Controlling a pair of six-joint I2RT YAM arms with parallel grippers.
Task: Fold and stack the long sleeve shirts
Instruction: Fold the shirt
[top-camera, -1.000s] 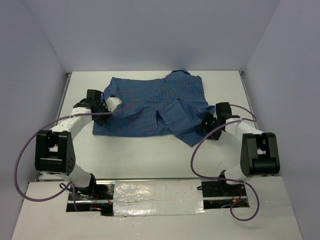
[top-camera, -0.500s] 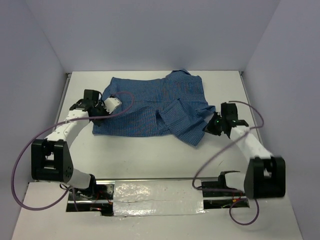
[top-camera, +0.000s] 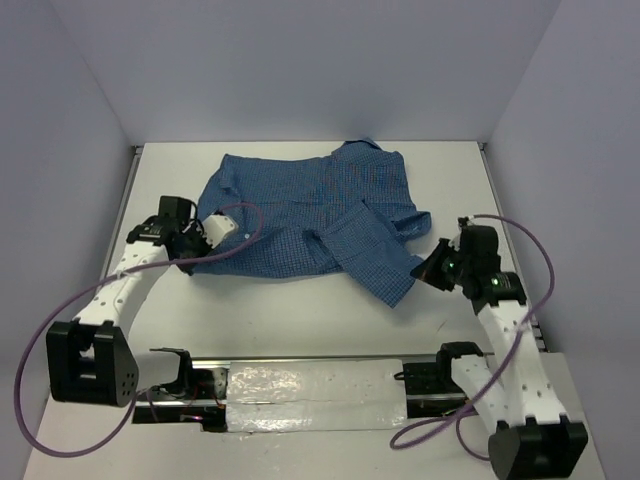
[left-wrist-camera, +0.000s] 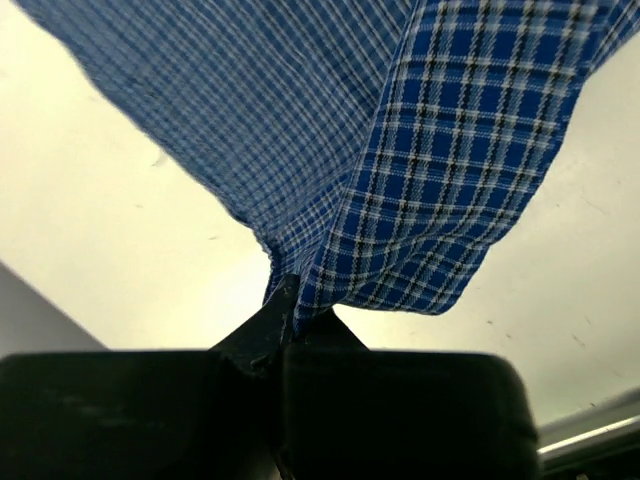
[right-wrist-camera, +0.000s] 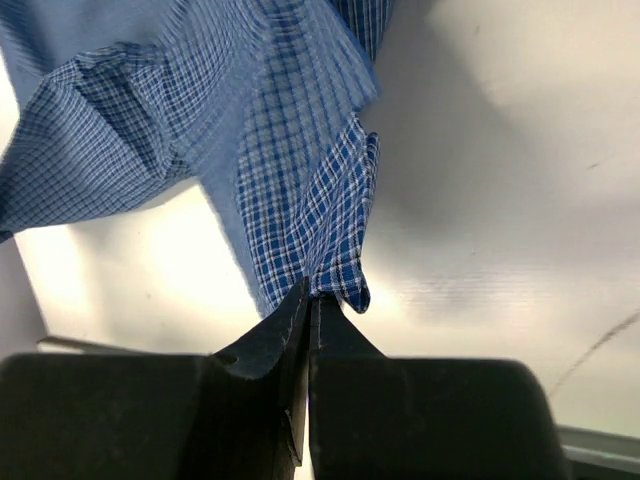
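Note:
The blue checked long sleeve shirt (top-camera: 300, 205) lies spread across the middle of the white table, collar toward the back. My left gripper (top-camera: 198, 238) is shut on the shirt's near left edge; in the left wrist view the cloth (left-wrist-camera: 420, 160) runs straight into the closed fingertips (left-wrist-camera: 293, 312). My right gripper (top-camera: 428, 270) is shut on the shirt's near right corner, where a sleeve lies folded over the body. In the right wrist view a bunched tip of checked cloth (right-wrist-camera: 310, 220) is pinched between the closed jaws (right-wrist-camera: 311, 297) and lifted off the table.
White side walls (top-camera: 80, 120) close in the table on the left, right and back. The arm bases and a foil-covered strip (top-camera: 315, 395) run along the near edge. Purple cables (top-camera: 40, 330) loop off both arms.
My right gripper has shut on the shirt's corner and lifted it. My left arm has drawn its edge nearer and to the left. The shirt has shifted.

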